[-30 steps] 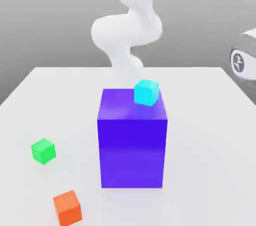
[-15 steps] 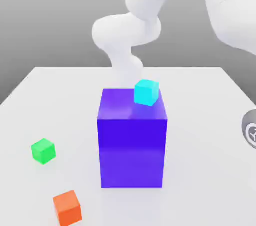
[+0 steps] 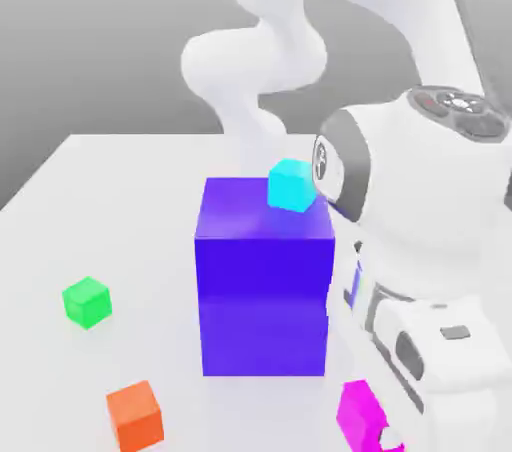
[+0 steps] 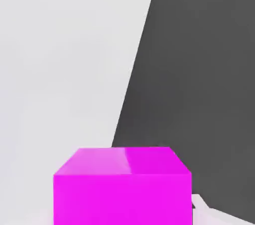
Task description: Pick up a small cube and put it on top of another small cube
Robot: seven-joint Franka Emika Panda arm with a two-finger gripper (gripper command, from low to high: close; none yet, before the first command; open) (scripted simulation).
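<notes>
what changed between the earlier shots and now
The arm swung into the exterior view's lower right, and the gripper is now shut on the magenta cube, which was not visible before. The green cube, orange cube, cyan cube and big blue-purple block stayed where they were.

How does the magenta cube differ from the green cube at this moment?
1. Colour: the magenta cube is bright pink-purple; the green cube is bright green.
2. Place: the magenta cube sits at the exterior view's lower right, under the robot's hand; the green cube rests on the table at the left.
3. State: the gripper is shut on the magenta cube; the green cube stands free.
Both are small cubes of similar size.
</notes>
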